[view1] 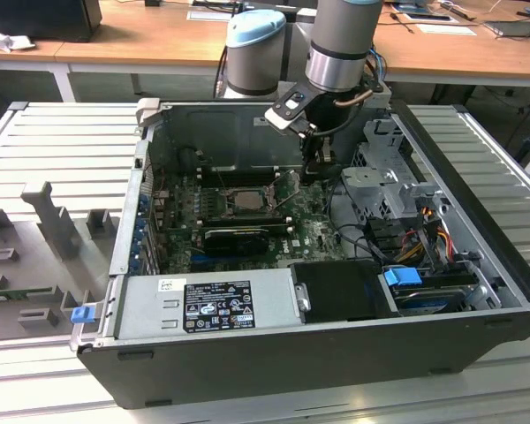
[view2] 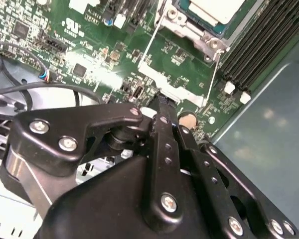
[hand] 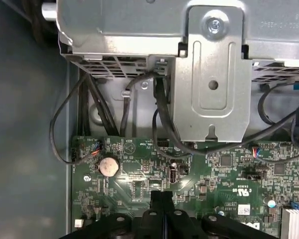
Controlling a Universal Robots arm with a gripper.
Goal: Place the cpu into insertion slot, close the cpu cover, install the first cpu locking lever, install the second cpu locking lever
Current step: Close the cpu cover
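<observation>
Exterior view, middle of the frame: the cpu lies seated in the insertion slot on the green board, so step 1 looks done. In the second wrist view the cpu cover appears to lie down around the pale chip top, though I cannot tell whether it is fully shut. 1 thin wire lever and another lever stretch away from the socket and look unlatched, so both lever steps seem left. The gripper hangs toward the exterior view's right of the socket, apart from it, its fingers pressed together and holding nothing. Count: 1 cpu, 1 slot, 1 cover, 2 levers, 1 gripper.
</observation>
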